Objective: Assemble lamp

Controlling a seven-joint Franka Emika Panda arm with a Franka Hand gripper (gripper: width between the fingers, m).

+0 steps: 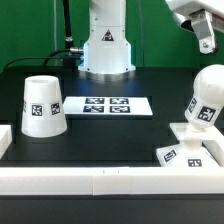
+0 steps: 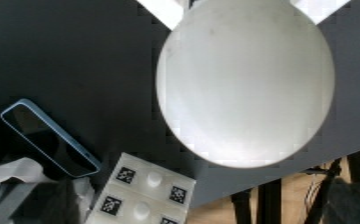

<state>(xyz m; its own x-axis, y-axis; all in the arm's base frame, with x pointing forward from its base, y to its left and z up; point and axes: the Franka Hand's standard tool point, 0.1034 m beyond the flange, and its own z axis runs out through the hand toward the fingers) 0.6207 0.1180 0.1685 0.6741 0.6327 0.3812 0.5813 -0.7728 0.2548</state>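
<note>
The round white bulb [image 1: 205, 98] stands tilted on its tagged neck at the exterior view's right, on the flat square base [image 1: 186, 153], which lies by the front wall. The tapered shade [image 1: 42, 105] stands mouth down at the exterior view's left. My gripper [image 1: 206, 42] hangs above the bulb, apart from it, and looks open and empty. In the wrist view the bulb [image 2: 244, 85] fills the middle and the marker board [image 2: 150, 192] shows beside it. My fingertips show there.
The marker board [image 1: 107, 105] lies flat in the middle of the dark table. A white wall [image 1: 110, 180] runs along the front edge, with more wall at the right. The arm's base [image 1: 105, 45] stands at the back. A dark framed object [image 2: 49, 145] shows in the wrist view.
</note>
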